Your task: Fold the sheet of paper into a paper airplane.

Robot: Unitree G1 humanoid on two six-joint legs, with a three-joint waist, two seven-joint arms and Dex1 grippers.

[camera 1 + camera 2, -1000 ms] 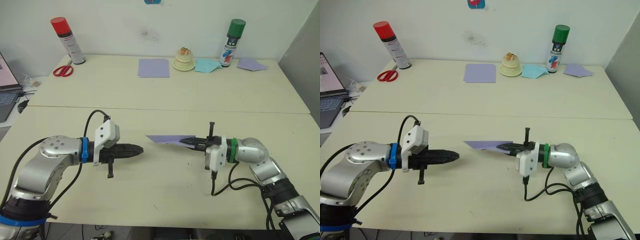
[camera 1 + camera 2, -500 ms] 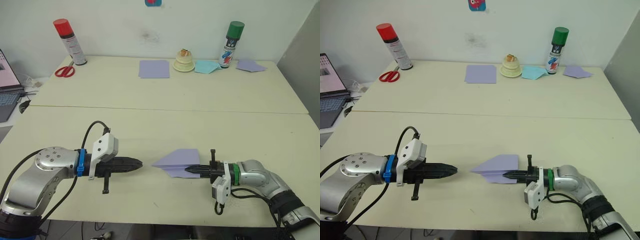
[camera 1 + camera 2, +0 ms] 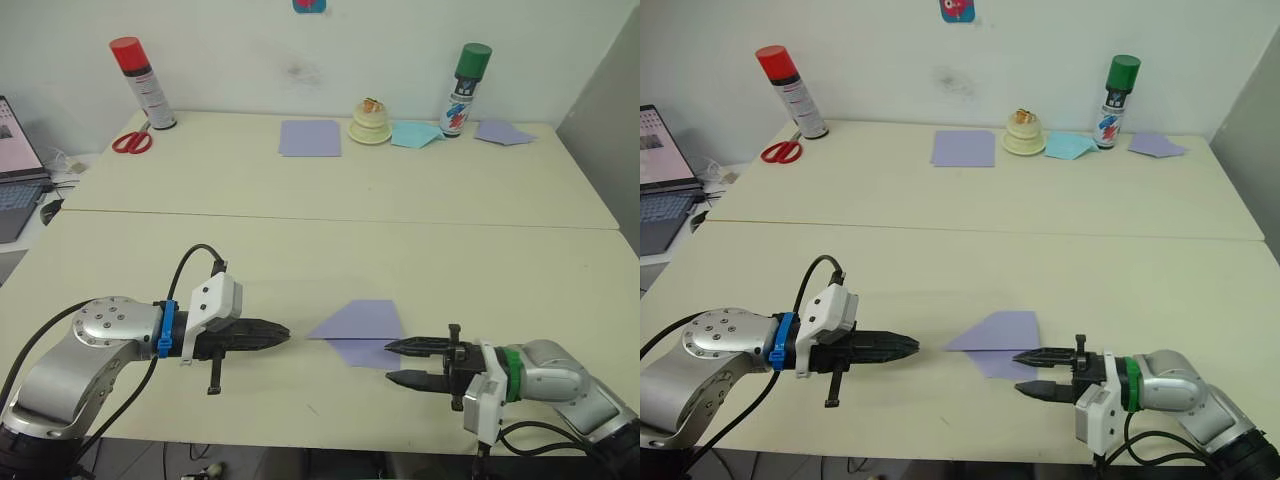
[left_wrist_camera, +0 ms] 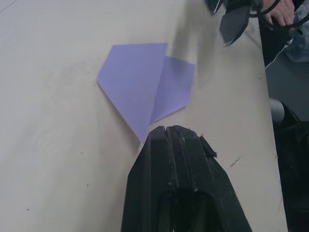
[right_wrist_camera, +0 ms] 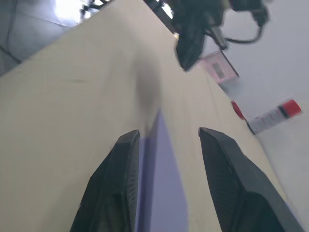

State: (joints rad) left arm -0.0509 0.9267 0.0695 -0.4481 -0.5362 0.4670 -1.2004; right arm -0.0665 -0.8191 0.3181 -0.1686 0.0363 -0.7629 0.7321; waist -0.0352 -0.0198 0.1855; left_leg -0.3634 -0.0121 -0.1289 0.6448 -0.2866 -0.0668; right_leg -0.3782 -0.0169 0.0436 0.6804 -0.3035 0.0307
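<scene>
The sheet of paper is folded into a lavender paper airplane (image 3: 360, 325), a pointed dart lying flat on the near table with its nose toward my left gripper. My left gripper (image 3: 285, 333) is shut and empty, its tip a short gap from the nose (image 4: 145, 137). My right gripper (image 3: 390, 362) is open just behind the plane's tail and holds nothing. In the right wrist view the paper (image 5: 161, 183) lies between and ahead of the spread fingers (image 5: 120, 159).
On the far table stand a red-capped spray can (image 3: 140, 80), scissors (image 3: 128, 142), a flat lavender sheet (image 3: 309, 137), a small cake-like object (image 3: 369, 122), pale blue paper (image 3: 412, 133), a green-capped can (image 3: 464, 85) and another lavender piece (image 3: 503, 131). A laptop (image 3: 15, 170) sits at the left.
My right gripper lowered the folded paper to the table, opened, let it go and drew back to the right. The left gripper stayed shut, almost in place.
</scene>
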